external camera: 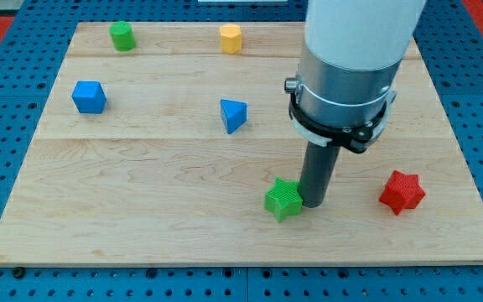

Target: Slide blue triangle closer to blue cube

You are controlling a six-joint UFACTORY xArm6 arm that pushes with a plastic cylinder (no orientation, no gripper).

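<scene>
The blue triangle [233,115] lies near the board's middle. The blue cube [89,96] sits at the view's left, well apart from it. My tip [313,204] rests on the board low in the view, below and to the right of the blue triangle. It stands right against the right side of a green star block [283,199].
A red star block [402,192] lies at the view's right. A green cylinder [122,36] and a yellow hexagonal block [231,39] sit near the board's top edge. The wooden board [141,210] lies on a blue perforated table.
</scene>
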